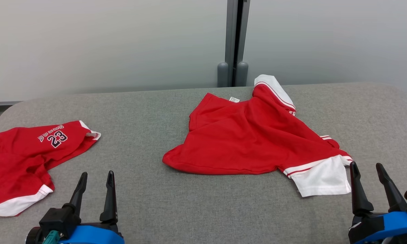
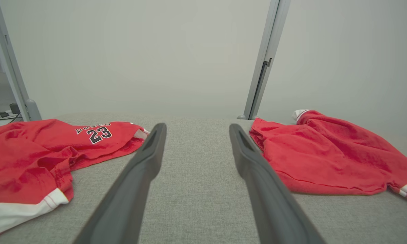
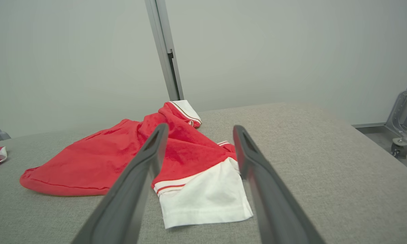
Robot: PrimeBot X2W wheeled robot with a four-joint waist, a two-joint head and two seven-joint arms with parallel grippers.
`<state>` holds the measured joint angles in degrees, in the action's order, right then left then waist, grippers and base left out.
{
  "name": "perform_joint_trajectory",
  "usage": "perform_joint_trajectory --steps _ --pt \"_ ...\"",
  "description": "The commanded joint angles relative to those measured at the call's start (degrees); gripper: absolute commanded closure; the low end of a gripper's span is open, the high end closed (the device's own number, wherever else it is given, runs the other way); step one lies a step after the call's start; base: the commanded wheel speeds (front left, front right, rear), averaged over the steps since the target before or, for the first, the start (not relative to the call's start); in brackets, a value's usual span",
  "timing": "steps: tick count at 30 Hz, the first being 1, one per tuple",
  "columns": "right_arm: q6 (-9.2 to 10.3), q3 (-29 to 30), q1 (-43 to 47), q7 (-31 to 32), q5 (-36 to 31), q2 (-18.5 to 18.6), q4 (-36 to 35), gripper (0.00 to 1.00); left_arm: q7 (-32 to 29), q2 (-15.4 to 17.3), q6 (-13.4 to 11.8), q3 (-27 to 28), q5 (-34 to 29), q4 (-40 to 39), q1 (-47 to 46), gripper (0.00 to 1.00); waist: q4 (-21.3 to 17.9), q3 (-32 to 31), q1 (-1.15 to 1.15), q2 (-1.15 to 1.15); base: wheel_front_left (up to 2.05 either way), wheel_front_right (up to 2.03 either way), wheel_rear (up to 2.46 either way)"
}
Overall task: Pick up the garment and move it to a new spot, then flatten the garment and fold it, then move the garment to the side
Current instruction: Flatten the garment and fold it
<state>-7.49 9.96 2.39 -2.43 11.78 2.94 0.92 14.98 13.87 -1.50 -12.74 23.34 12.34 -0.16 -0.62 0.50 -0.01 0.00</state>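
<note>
Grey woven upholstery (image 1: 149, 210) lies under both arms, coarse, flat and round-cornered. Nearest, the left gripper (image 1: 97, 173) has its tapered dark fingers spread wide with nothing between them, just bare weave ahead. The right gripper (image 1: 366, 164) is spread too, and empty. The garment (image 1: 250, 139) starts just ahead of those jaws with a boxy white sleeve, and beyond it the soft red body lies rumpled. Off to the left of the left jaws sits a crumpled red jersey (image 1: 20, 152), number 23. Behind are a smooth pale wall (image 1: 88, 40) and a grey metal post (image 1: 235, 40).
</note>
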Motion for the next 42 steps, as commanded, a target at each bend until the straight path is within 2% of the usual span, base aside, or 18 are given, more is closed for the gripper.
perform_joint_trajectory --steps 1,10,14,19,23,26,33,37,38,39,40,41,42 --pt "-0.01 -0.3 -0.7 0.2 0.2 -0.1 0.0 0.00 0.1 0.1 -0.4 -0.1 -0.1 -0.2 0.3 0.00 0.0 0.2 0.01 0.00 0.00 0.00 0.00" --pt "-0.01 -2.6 -0.8 1.6 -1.3 -0.1 -0.6 0.00 -1.1 0.3 -0.3 -1.1 -0.1 0.2 -0.7 0.00 -0.1 1.0 0.01 0.00 0.00 0.00 0.00" --pt "-0.01 -3.8 -2.0 2.6 -2.2 -0.1 -0.5 0.00 -2.5 0.3 0.8 -2.6 -0.7 1.0 -3.1 0.00 -0.3 1.9 0.01 0.00 0.00 0.00 0.00" --pt "-0.01 -4.2 -4.0 5.7 -3.8 0.8 0.2 0.00 -8.1 -0.5 3.4 -6.2 -1.4 5.6 -10.2 0.00 -1.0 4.4 0.01 0.00 0.00 0.00 0.00" --pt "-0.01 -4.3 -6.3 9.7 -4.3 1.6 2.0 0.00 -13.7 -2.0 4.2 -8.5 -2.0 12.4 -17.4 0.00 -2.6 7.4 0.01 0.00 0.00 0.00 0.00" --pt "-0.01 -4.3 -8.7 12.2 -4.5 1.8 5.2 0.00 -16.8 -2.9 3.6 -9.3 -2.5 19.0 -22.8 0.00 -4.6 10.2 0.01 0.00 0.00 0.00 0.00" --pt "-0.01 -3.9 -12.7 12.2 -4.5 1.2 11.2 0.00 -15.8 -3.0 0.6 -8.6 -3.5 27.1 -27.5 0.00 -7.3 14.0 0.01 0.00 0.00 0.00 0.00" --pt "-0.01 -3.1 -14.6 13.0 -4.4 0.7 13.9 0.00 -17.3 -3.5 0.8 -8.6 -2.5 30.1 -28.1 0.00 -7.9 15.4 0.01 0.00 0.00 0.00 0.00" --pt "-0.01 -3.0 -15.1 13.1 -4.6 0.6 14.4 0.00 -17.5 -3.6 0.9 -8.6 -2.2 30.6 -27.6 0.05 -8.0 15.8 0.01 0.00 0.00 0.00 0.00" --pt "-0.01 -2.8 -15.6 13.2 -4.6 0.5 15.0 0.00 -17.8 -3.7 1.0 -8.7 -2.0 31.1 -27.3 0.53 -8.0 16.1 0.01 0.00 0.00 0.00 0.00" --pt "-0.01 -2.6 -15.9 13.4 -4.4 0.4 15.6 0.00 -18.1 -3.9 1.3 -8.8 -1.7 31.5 -27.1 0.66 -7.9 16.4 0.01 0.00 0.00 0.00 0.00" --pt "-0.01 -2.5 -16.3 13.7 -4.5 0.3 16.2 0.00 -18.3 -4.1 1.6 -8.9 -1.5 31.7 -26.8 1.00 -7.8 16.6 0.01 0.00 0.00 0.00 0.00" --pt "-0.01 -2.1 -16.7 14.0 -4.7 0.3 16.8 0.00 -18.7 -4.3 2.1 -9.2 -1.2 31.9 -26.4 1.00 -7.7 16.9 0.01 0.00 0.00 0.00 0.00"
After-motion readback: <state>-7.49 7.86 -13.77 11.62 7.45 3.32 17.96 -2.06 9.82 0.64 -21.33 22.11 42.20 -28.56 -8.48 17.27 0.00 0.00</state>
